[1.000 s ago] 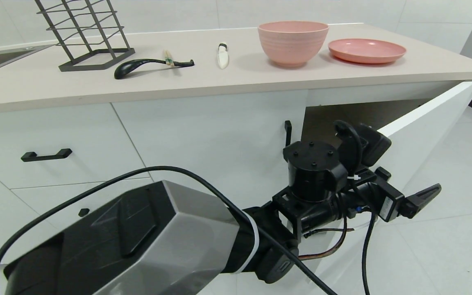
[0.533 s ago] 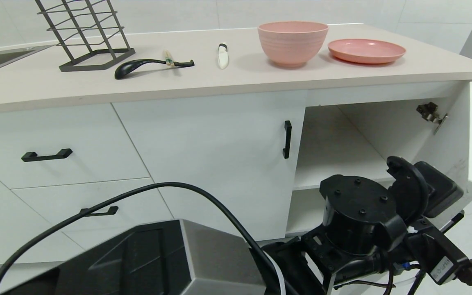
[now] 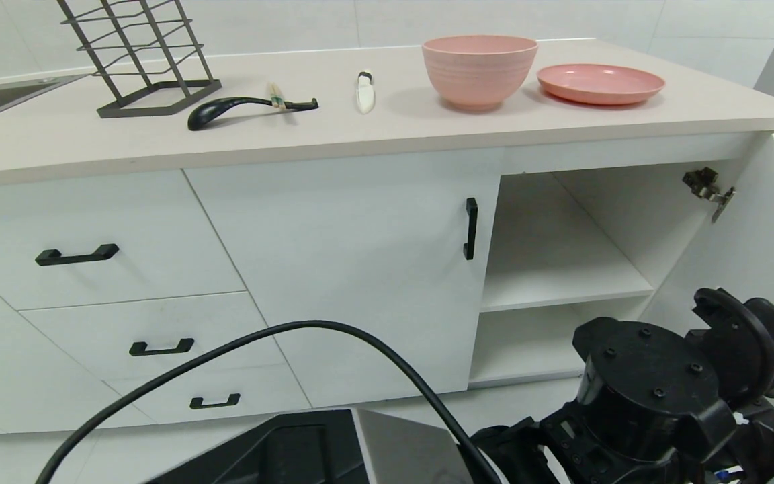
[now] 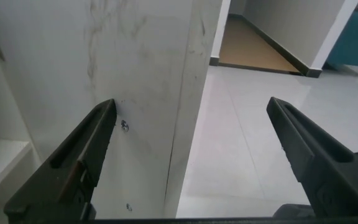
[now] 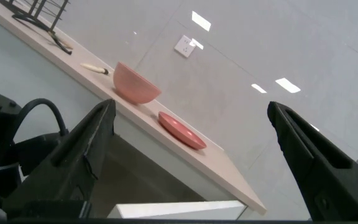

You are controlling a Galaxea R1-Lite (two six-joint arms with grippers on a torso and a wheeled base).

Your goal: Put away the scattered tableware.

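Both the left gripper [image 4: 191, 107] and the right gripper [image 5: 191, 109] have fingers spread, holding nothing; the cabinet door [image 3: 760, 228] stands open. Stowing not begun, by my reading: black spoon [image 3: 224, 106], chopsticks [image 3: 275, 96] and white utensil [image 3: 365, 94] lie mid-way along the counter [image 3: 360, 138], pink bowl [image 3: 480, 70] and pink plate [image 3: 600, 83] toward its far right corner.

On the counter I count one pink bowl [image 3: 480, 70], one pink plate [image 3: 600, 82], one black ladle [image 3: 226, 107], one small white utensil [image 3: 365, 93] and one black wire rack [image 3: 145, 60]. Across the ladle's handle lies a wooden piece [image 3: 275, 96]; I cannot tell whether it is one stick or two. Below, I count three drawer handles [image 3: 76, 255], one upright door handle [image 3: 471, 228], one open cabinet door [image 3: 763, 249] with one hinge [image 3: 708, 188], and two shelf levels [image 3: 555, 269] inside.
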